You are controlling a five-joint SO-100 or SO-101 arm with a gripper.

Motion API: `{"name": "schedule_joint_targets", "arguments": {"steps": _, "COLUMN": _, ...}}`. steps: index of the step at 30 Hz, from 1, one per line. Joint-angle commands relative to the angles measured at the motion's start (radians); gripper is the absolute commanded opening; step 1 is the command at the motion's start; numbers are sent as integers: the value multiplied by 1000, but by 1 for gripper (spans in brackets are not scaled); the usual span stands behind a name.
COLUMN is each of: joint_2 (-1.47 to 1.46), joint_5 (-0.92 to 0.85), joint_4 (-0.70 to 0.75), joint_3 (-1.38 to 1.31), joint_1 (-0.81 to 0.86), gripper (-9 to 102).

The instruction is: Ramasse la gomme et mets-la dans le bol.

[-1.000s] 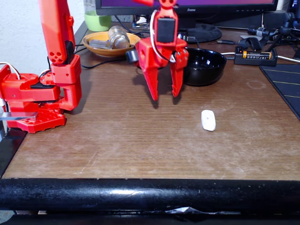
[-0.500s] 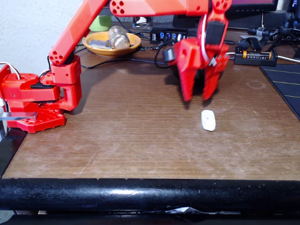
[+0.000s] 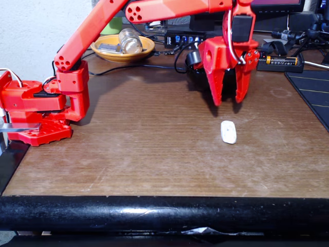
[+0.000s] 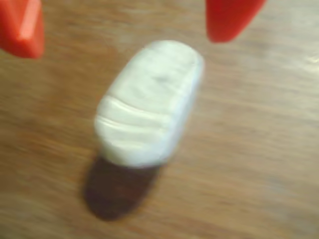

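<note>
At the left edge of the fixed view, the red arm base (image 3: 43,110) is sitting on the wooden table (image 3: 144,149). In the upper left, an orange dish (image 3: 122,49) is holding a glass jar. Right of centre, the gripper (image 3: 229,101) is hanging open and empty, fingertips pointing down, above the table. Just below it, the white eraser (image 3: 228,131) is lying flat and untouched. The bowl is hiding behind the gripper. The wrist view is showing the eraser (image 4: 149,102) blurred, with ridges on its surface, and one red fingertip (image 4: 22,27) at each upper corner.
</note>
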Motion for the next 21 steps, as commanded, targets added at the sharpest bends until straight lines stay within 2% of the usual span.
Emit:
{"name": "schedule_joint_targets", "arguments": {"steps": 1, "joint_2": 14, "joint_5": -9, "joint_4": 38, "joint_3": -91, "joint_1": 28, "gripper": 18}}
{"name": "schedule_joint_targets", "arguments": {"steps": 21, "joint_2": -55, "joint_5": -5, "joint_4": 38, "joint_3": -161, "joint_1": 80, "gripper": 18}}
